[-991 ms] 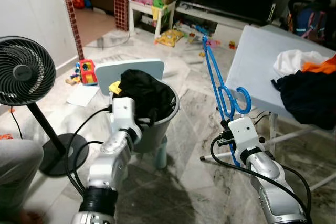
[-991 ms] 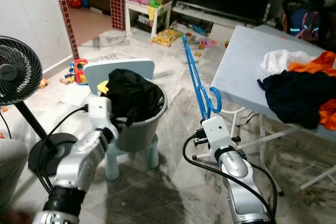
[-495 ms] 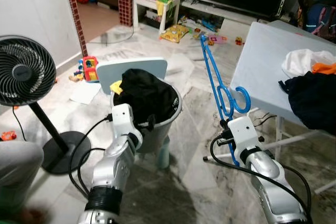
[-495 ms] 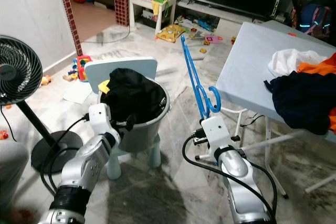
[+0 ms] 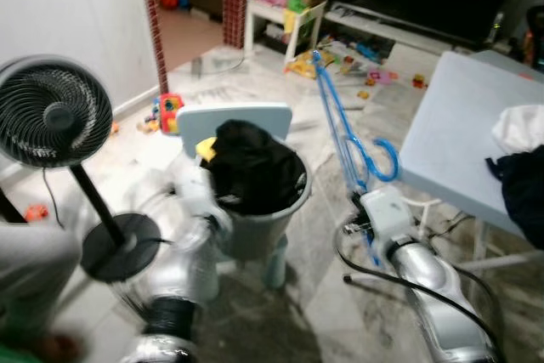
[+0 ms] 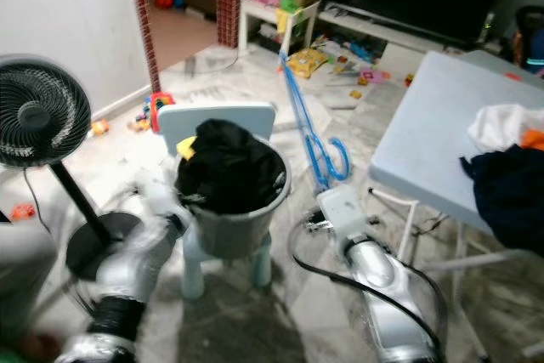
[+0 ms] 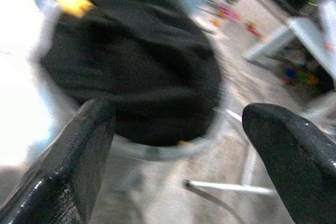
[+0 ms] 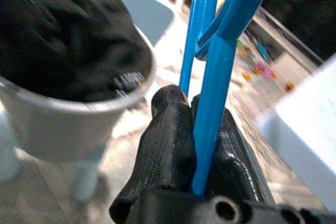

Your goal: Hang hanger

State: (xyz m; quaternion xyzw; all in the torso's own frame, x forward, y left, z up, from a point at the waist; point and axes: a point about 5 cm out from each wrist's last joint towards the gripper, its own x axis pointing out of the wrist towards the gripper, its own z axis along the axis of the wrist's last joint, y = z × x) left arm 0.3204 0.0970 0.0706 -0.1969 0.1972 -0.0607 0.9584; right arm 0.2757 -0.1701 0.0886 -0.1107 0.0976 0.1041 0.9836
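Head views: the right gripper point(image 5: 367, 210) held a blue hanger point(image 5: 344, 129) upright, its hook point(image 5: 384, 159) just above the wrist, between a grey bucket point(image 5: 263, 218) of black clothing point(image 5: 251, 172) on a pale blue chair point(image 5: 234, 116) and a white table point(image 5: 463, 163). A black fan point(image 5: 55, 121) stood to the left.

Left wrist view: the left gripper point(image 7: 178, 145) hung spread wide and empty before the bucket; blur obscured detail.

Right wrist view: both fingers point(image 8: 168, 140) were clamped on the hanger's shaft. No writing was legible.

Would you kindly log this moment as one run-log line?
right gripper: shut on blue hanger, held upright | left gripper: open, by grey bucket of black clothes | hanger not hung
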